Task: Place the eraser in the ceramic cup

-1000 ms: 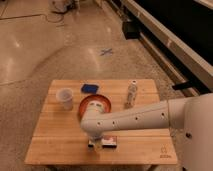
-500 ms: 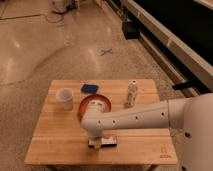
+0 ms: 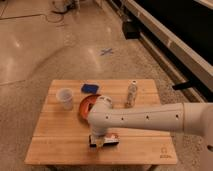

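The eraser (image 3: 111,139) is held just above the table (image 3: 57,137) in the gripper (image 3: 98,142).

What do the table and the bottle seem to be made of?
Table: light wood, plank seams showing, matte. Bottle: probably clear plastic, see-through. The gripper holds the eraser low near the table's front edge.

I see a pale, speckled floor (image 3: 30,55), polished, with soft light shining on it. A blue cross mark (image 3: 106,51) is on the floor behind the wooden table (image 3: 55,135). At the right runs a long dark wall (image 3: 180,20) with a pale strip (image 3: 170,44); a black box (image 3: 131,30) stands beside it. The gripper (image 3: 102,140) is low over the table's front part.
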